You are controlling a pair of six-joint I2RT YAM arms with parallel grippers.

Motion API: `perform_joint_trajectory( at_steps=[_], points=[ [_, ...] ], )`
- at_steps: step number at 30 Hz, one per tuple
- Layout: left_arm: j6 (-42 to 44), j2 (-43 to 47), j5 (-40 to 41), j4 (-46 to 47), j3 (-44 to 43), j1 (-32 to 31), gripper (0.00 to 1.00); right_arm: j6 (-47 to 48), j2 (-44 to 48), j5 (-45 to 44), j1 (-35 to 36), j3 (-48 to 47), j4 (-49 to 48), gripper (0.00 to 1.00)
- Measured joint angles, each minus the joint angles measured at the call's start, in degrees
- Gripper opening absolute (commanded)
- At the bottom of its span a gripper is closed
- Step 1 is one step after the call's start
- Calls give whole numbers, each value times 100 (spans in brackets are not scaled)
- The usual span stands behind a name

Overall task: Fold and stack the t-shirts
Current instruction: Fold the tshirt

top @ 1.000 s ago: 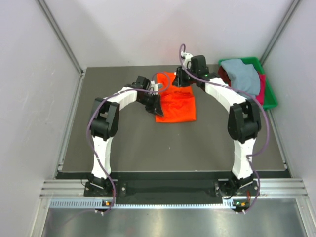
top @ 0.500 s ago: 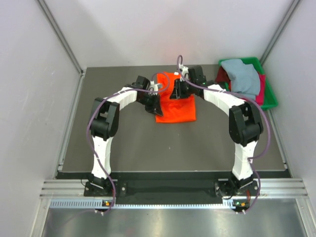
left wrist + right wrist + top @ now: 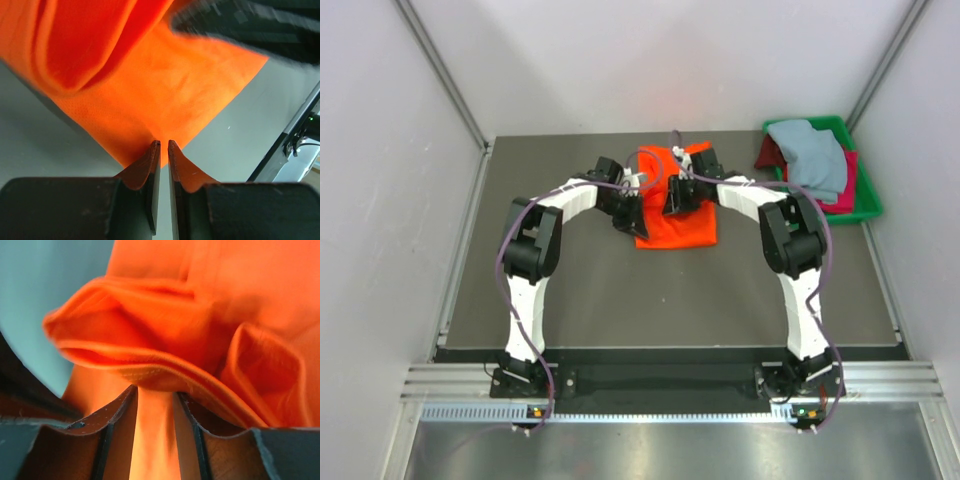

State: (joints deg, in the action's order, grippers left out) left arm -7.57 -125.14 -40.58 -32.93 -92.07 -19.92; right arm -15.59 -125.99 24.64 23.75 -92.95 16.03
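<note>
The bright orange t-shirt (image 3: 685, 222) lies part-folded at the middle back of the dark table. My left gripper (image 3: 628, 212) is at its left edge; in the left wrist view its jaws (image 3: 163, 145) are nearly closed on the tip of the orange cloth (image 3: 165, 85). My right gripper (image 3: 673, 197) is over the shirt's upper part; in the right wrist view its part-open jaws are at a thick raised fold of the orange cloth (image 3: 200, 315). The pale grey-blue t-shirt (image 3: 815, 155) lies on dark red t-shirts (image 3: 847, 185) at the back right.
The green plastic tray (image 3: 868, 207) holding the grey-blue and red shirts sits at the table's back right corner. White walls close in the left, back and right sides. A metal rail runs along the table's left edge (image 3: 460, 270).
My right gripper has moved toward the front, from the shirt's back edge to over its middle. The left gripper has stayed at the left edge.
</note>
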Motion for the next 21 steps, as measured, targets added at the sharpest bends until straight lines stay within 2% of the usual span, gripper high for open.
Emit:
perform_joint_trajectory(
  at_steps=[8, 15, 16, 17, 18, 20, 21],
  points=[
    [2, 0, 79, -4, 192, 0, 17, 105, -557, -313, -140, -1150, -20, 36],
    [2, 0, 107, -4, 199, 0, 18, 256, -621, -540, -350, -1303, -83, 37],
    [4, 0, 111, -4, 199, 0, 21, 278, -656, -562, -369, -1303, -85, 37],
    [13, 0, 114, -2, 199, -2, 38, 299, -686, -581, -380, -1303, -85, 37],
    [46, 0, 103, -2, 199, -2, 47, 315, -723, -601, -391, -1303, -81, 37],
    [2, 20, -57, -44, 160, -2, 57, 356, -774, -629, -393, -1303, -72, 39],
    [9, 48, -57, -79, 120, -13, 64, 398, -780, -645, -393, -1303, -52, 43]
  ],
)
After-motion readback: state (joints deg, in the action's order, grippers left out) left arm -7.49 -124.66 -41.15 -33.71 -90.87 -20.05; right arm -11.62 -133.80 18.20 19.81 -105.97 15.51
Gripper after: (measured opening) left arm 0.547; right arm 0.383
